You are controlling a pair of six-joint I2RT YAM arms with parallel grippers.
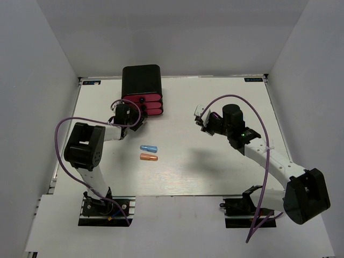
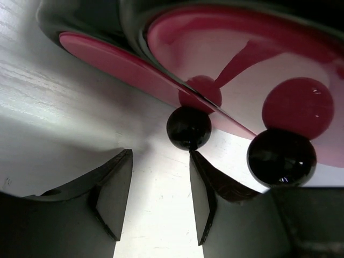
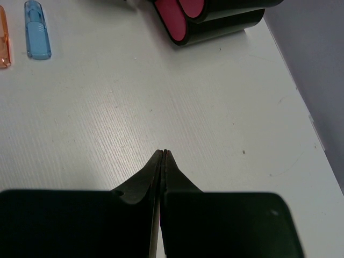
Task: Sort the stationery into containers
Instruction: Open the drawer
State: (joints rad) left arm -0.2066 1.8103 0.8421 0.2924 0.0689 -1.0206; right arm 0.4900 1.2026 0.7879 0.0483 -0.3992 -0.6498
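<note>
The black box (image 1: 141,79) with three stacked pink drawers (image 1: 145,105) stands at the far left-centre. My left gripper (image 1: 135,114) is open right in front of the drawers. In the left wrist view it (image 2: 160,154) is empty, and a black knob (image 2: 188,128) sits just beyond the tip of its right finger, not between the jaws. A second knob (image 2: 281,157) is to the right. A blue pen (image 1: 148,148) and an orange pen (image 1: 148,157) lie side by side mid-table. My right gripper (image 1: 201,122) is shut and empty (image 3: 164,152) above bare table.
In the right wrist view the blue pen (image 3: 37,30) and the orange pen (image 3: 2,37) lie at the top left, and the drawers (image 3: 185,16) at the top. White walls enclose the table (image 1: 215,161) on three sides. A purple cable loops over each arm.
</note>
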